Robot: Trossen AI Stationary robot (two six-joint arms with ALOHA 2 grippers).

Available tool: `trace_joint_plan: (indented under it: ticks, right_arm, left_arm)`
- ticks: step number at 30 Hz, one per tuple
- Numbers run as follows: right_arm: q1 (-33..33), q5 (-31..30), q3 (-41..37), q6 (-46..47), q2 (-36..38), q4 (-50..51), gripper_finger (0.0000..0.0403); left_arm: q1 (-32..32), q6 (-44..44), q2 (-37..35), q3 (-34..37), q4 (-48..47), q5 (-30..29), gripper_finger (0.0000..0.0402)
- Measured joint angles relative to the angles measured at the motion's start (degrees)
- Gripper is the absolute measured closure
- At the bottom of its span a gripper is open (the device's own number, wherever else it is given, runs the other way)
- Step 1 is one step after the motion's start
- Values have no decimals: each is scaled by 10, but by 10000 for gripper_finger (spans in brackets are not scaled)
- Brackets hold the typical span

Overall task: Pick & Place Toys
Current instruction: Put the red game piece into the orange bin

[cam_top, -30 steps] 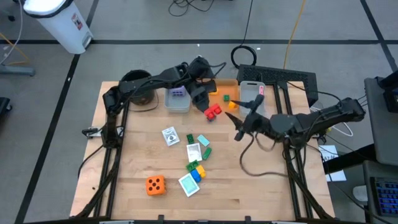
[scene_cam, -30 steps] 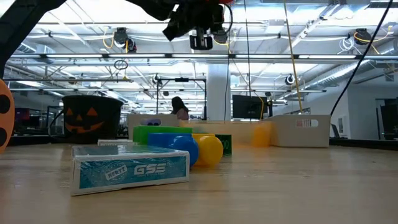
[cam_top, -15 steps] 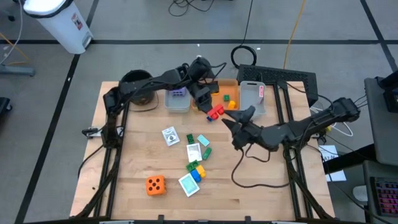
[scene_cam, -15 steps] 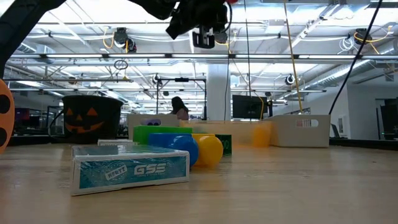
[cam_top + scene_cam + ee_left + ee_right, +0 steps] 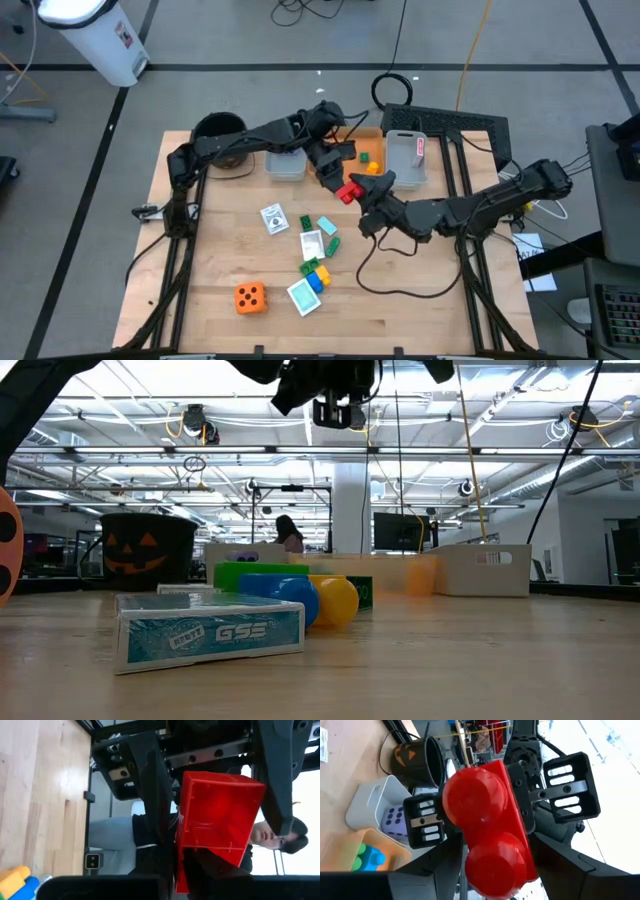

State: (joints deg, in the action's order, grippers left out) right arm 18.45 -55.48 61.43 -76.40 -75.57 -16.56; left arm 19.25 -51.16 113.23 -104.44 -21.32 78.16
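Note:
A red two-stud brick [image 5: 349,191] hangs above the table's far middle, with my left gripper [image 5: 342,183] shut on it. My right gripper [image 5: 368,203] reaches in level from the right and stands open just right of the brick, facing its studs [image 5: 475,800]; I cannot tell whether it touches. An orange die [image 5: 250,297] rests on the table at the near left. Cards [image 5: 272,218] and small bricks [image 5: 318,268] lie loose at the middle. A purple die [image 5: 393,815] sits in the grey bin [image 5: 285,164]. My left gripper pinches the red brick by one side wall [image 5: 186,815] between its two fingers [image 5: 422,822]. The fingers come in about level from the table's left. The brick is lifted clear of the table, its studs turned toward the right arm.
An orange bin [image 5: 366,157] holding bricks and a second grey bin [image 5: 405,158] stand along the far edge. A black pot [image 5: 220,132] is at the far left. A teal card box [image 5: 210,630] lies near the low camera. A loose cable [image 5: 395,275] trails under the right arm.
My right gripper has moved toward the table's left and a little down, rolling about its own axis, and now stands beside the red brick. My left gripper has carried the brick slightly toward the right, still clear of the table.

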Motion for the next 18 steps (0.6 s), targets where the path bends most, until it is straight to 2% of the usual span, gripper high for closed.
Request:
trace_joint_plan:
  ticks: [5, 9, 13, 18]
  right_arm:
    - [2, -12, 0, -22, -8, -31, 181]
    - [2, -33, 0, -31, -9, -50, 188]
    - [2, -48, 0, -41, -9, -54, 221]
    - [4, -54, -1, -59, -10, -50, 278]
  left_arm:
    - [3, -28, 0, 0, 36, -7, 393]
    - [8, -48, 0, 0, 62, -11, 382]
    - [10, -53, 0, 0, 71, -18, 370]
    - [10, -58, 0, 0, 68, -17, 389]
